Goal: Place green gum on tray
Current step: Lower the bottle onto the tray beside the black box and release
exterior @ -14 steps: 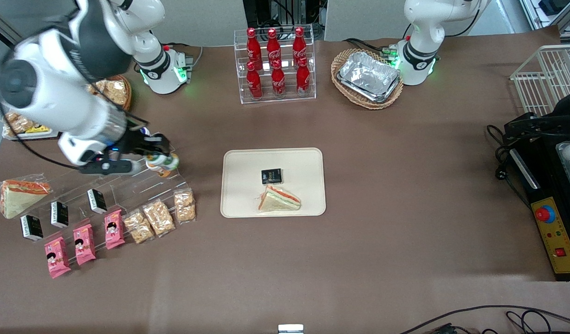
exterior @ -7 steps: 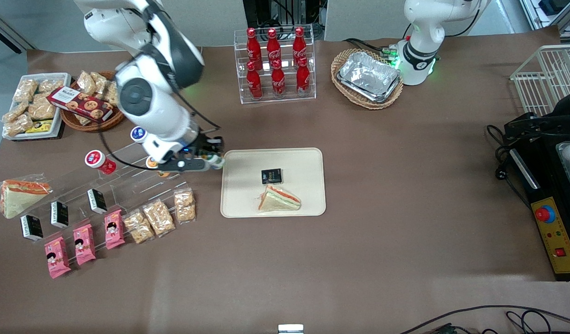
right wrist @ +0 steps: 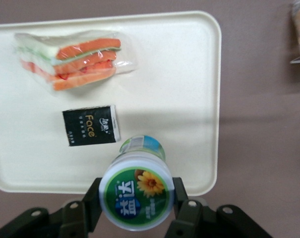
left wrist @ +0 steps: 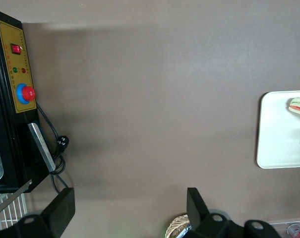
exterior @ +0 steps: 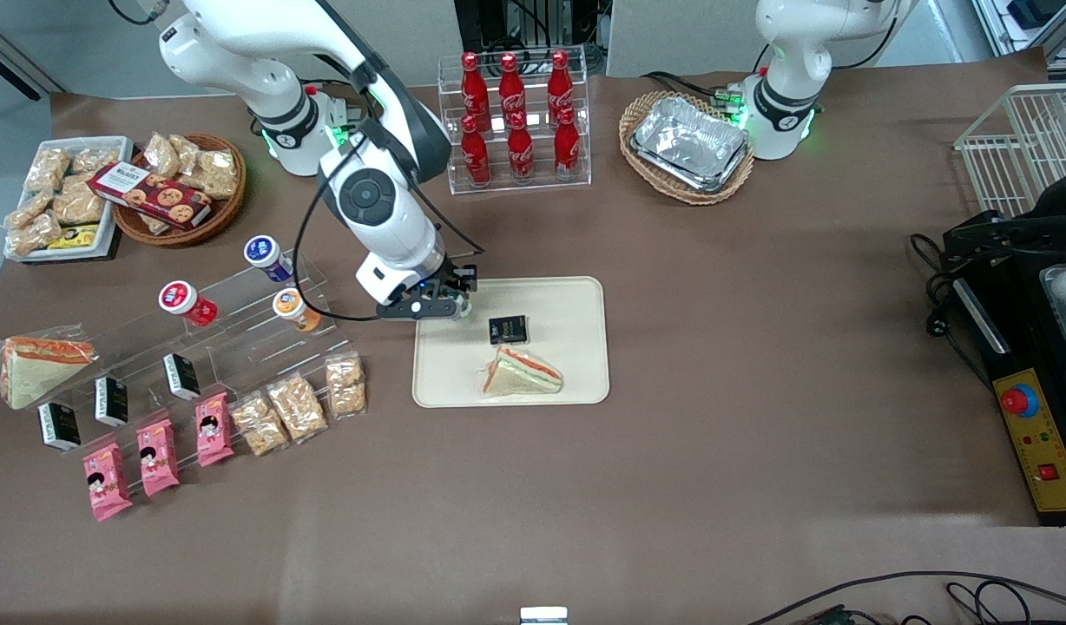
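Green-labelled, the green gum sits clamped in our claw above the cream tray by the black packet; we judge lowering and release come next.

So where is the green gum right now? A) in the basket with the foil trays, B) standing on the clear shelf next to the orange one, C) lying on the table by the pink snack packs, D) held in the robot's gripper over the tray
D: the gripper is shut on the green gum, which hangs above the tray, near the black packet and the sandwich.
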`<state>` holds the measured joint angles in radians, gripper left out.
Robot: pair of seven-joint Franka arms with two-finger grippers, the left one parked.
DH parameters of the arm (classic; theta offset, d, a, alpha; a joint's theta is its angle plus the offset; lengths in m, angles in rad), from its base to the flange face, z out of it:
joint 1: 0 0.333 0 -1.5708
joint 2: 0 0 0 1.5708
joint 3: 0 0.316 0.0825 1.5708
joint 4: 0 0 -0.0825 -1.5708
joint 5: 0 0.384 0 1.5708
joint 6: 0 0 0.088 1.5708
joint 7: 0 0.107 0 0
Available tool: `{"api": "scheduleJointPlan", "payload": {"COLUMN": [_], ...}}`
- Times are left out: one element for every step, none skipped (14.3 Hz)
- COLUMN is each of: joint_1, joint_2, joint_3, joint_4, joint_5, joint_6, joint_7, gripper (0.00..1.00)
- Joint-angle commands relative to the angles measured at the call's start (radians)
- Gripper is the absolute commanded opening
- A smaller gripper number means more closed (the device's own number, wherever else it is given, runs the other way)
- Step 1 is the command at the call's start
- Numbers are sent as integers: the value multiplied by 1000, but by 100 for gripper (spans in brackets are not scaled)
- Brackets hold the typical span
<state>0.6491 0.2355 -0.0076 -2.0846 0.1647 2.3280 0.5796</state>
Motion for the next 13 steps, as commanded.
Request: {"api": "scheduleJointPlan", "payload": {"joint_1": [14, 14, 14, 14, 14, 14, 15, 20, 26, 26, 26, 26, 26], "joint_2": [-2, 4, 13, 25, 37, 48, 56, 64, 70, 76, 80, 85, 91], "joint_3": [-8, -8, -8, -8, -8, -8, -8, -8, -8, -9, -8, -8, -9], "joint_4": [-113, -121, -123, -123, -123, -123, -123, -123, -123, -123, -123, -123, -121], "joint_5": [-5, -7, -7, -7, -7, -7, -7, -5, -5, -5, -5, -5, -5], "joint_6": [143, 151, 162, 172, 186, 197, 211, 221, 228, 229, 232, 243, 249], "joint_7": [11, 11, 11, 11, 11, 11, 12, 13, 13, 14, 14, 16, 17], "gripper": [49, 49, 49, 49, 49, 49, 49, 49, 49, 49, 50, 50, 51]}}
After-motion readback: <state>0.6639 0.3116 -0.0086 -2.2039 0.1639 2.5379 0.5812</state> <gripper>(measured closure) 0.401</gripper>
